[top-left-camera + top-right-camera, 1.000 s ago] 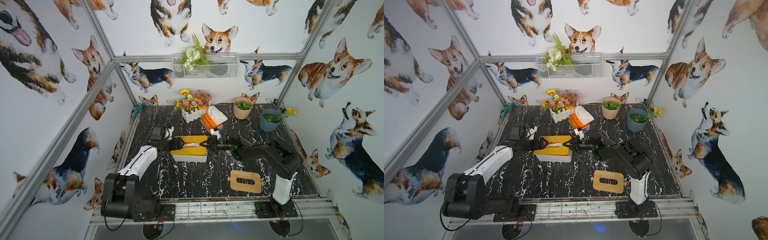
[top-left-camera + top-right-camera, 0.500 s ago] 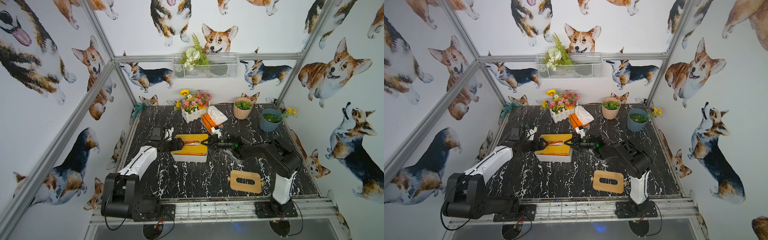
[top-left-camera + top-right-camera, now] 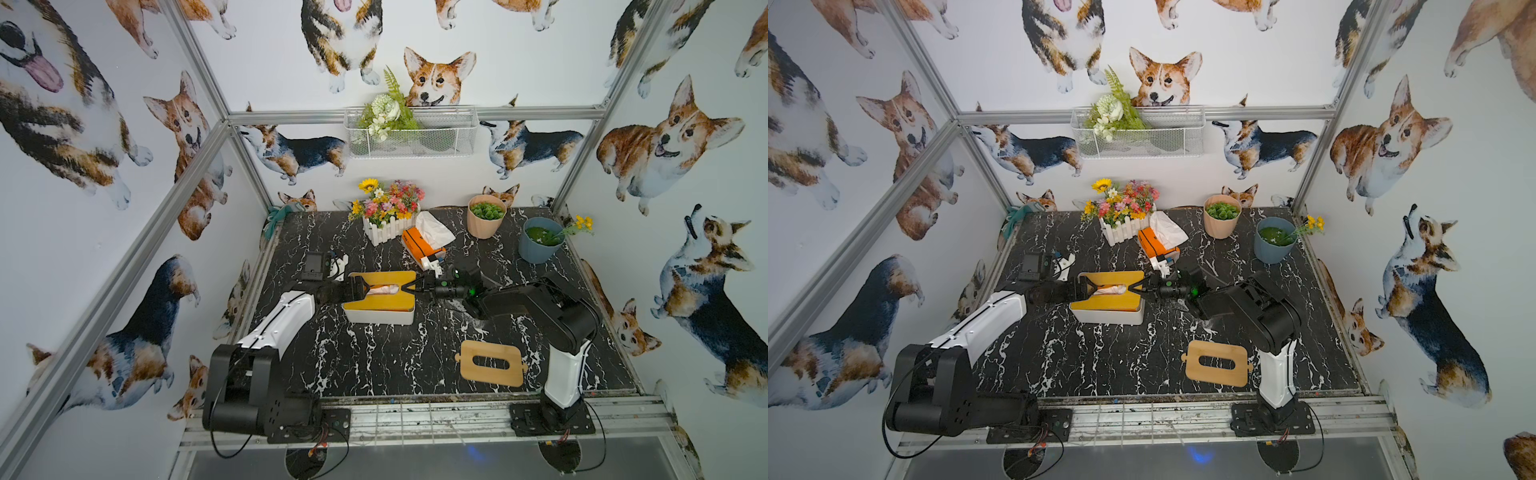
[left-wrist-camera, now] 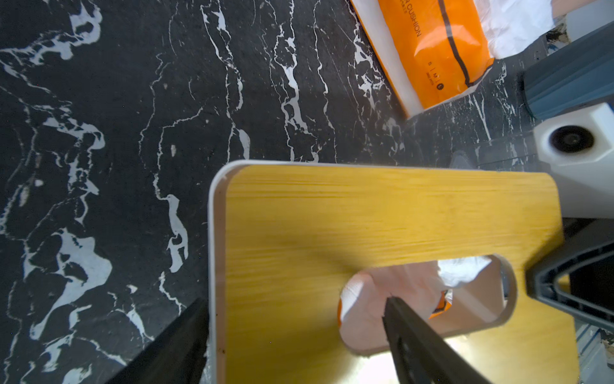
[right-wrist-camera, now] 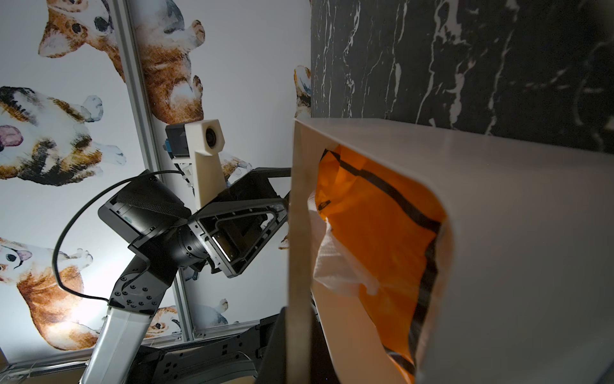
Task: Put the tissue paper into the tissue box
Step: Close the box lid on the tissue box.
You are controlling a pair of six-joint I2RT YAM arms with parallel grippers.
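The white tissue box [image 3: 380,318] stands mid-table under a yellow wooden lid [image 3: 382,303] with a slot. My right gripper [image 3: 405,286] is shut on the lid's right edge [image 5: 299,232] and holds that end off the box. The gap shows the tissue paper, an orange pack [image 5: 375,239] with white sheets [image 5: 335,266], lying inside. My left gripper [image 4: 294,302] is open across the lid's left end. One of its fingers [image 4: 415,339] reaches into the slot over the paper [image 4: 398,282], and the other finger [image 4: 179,339] is outside the box rim.
A second wooden lid [image 3: 490,363] lies flat at the front right. Another orange tissue pack [image 3: 419,245] sits behind the box, beside a flower planter [image 3: 386,226]. A pink pot [image 3: 485,216] and a blue pot [image 3: 540,241] stand at the back right.
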